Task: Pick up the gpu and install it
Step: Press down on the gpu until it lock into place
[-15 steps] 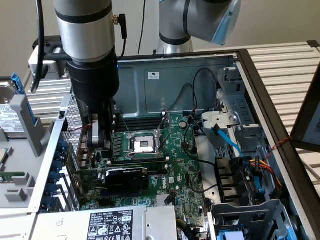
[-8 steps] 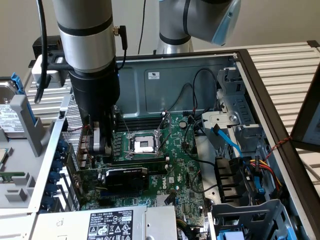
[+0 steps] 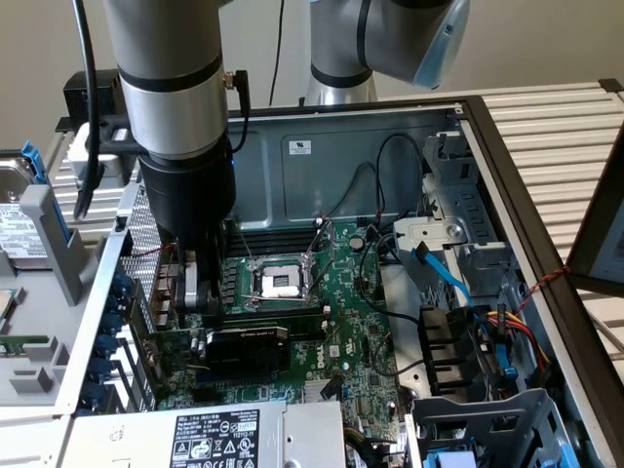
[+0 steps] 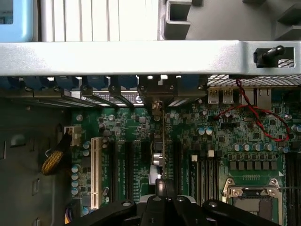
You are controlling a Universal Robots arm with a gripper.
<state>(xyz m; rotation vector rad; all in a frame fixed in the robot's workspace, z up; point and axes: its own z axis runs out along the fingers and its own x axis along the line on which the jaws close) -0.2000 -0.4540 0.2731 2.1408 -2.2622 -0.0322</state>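
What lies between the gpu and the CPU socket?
Between gpu and CPU socket: a strip of motherboard with long dark slots, shown in the exterior view.

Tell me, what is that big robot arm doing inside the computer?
The robot arm's gripper is reaching down into an open computer case, just above the green motherboard. Its fingers are shut. Right below it, in the exterior view, sits the gpu, a flat black card standing on the board among the slots. In the wrist view the card appears edge-on, lined up in a slot, with the gripper at its top edge.
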